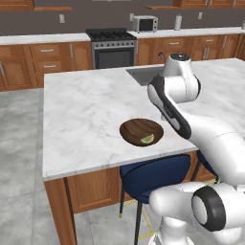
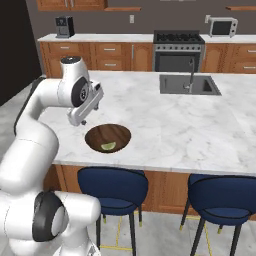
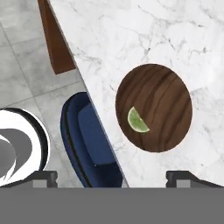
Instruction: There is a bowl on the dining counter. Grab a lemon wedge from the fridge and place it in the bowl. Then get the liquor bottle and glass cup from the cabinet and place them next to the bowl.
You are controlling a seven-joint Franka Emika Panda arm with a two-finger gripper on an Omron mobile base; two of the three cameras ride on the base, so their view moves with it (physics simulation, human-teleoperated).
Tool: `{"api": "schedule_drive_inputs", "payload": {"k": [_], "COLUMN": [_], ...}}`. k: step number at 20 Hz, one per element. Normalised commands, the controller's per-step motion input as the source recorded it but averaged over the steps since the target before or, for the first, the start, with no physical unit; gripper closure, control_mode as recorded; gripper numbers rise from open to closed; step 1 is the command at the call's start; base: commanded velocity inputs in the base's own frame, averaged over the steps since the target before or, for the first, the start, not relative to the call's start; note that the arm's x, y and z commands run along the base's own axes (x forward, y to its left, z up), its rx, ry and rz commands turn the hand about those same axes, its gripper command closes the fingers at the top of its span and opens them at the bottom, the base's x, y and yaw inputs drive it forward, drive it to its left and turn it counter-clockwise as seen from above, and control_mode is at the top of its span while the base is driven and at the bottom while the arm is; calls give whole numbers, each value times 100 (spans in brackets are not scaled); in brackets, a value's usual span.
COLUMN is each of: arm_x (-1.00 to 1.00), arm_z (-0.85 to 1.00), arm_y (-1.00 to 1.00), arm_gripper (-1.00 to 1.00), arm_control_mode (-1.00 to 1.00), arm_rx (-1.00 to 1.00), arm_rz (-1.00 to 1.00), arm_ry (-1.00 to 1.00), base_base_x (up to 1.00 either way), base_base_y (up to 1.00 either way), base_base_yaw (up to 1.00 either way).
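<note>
The bowl (image 3: pixel 154 108) sits on the dining counter (image 1: pixel 86 115) close to its near edge, with bare marble open on its far side and to both flanks; a strip of marble separates it from the drop to the floor. It is shallow, round and dark brown with wood-like grain, and the lemon wedge (image 3: pixel 137 120) lies inside it, pale yellow-green, against the side nearest the counter's edge. The gripper (image 3: pixel 111 177) hangs above the bowl with its jaws spread wide and nothing between them, well clear of the bowl. The white, grey-veined top reaches back to a sink (image 2: pixel 189 84) with a faucet (image 2: pixel 190 71), well apart from the bowl. Under the near edge stand dark blue stools (image 2: pixel 114 186), one just below the bowl. Beyond the island run reddish-brown wall counters with drawers, a stove (image 1: pixel 113 48), a microwave (image 1: pixel 144 23) and a coffee machine (image 2: pixel 63 26), over a grey tiled floor (image 1: pixel 19 143).
</note>
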Motion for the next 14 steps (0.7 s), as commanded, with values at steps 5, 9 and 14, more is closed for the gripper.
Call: {"api": "schedule_drive_inputs", "payload": {"k": [5, 9, 14], "arm_x": [-57, -66, -71], "arm_z": [82, 49, 21], "arm_y": [-9, -42, -53], "arm_gripper": [-100, -100, -100], "arm_control_mode": [-100, -100, -100], "arm_rx": [0, 0, 0], "arm_rz": [0, 0, 0], "arm_ry": [-4, -13, -11], "base_base_x": [0, 0, 0], "base_base_y": [0, 0, 0], "base_base_yaw": [0, 0, 0]}}
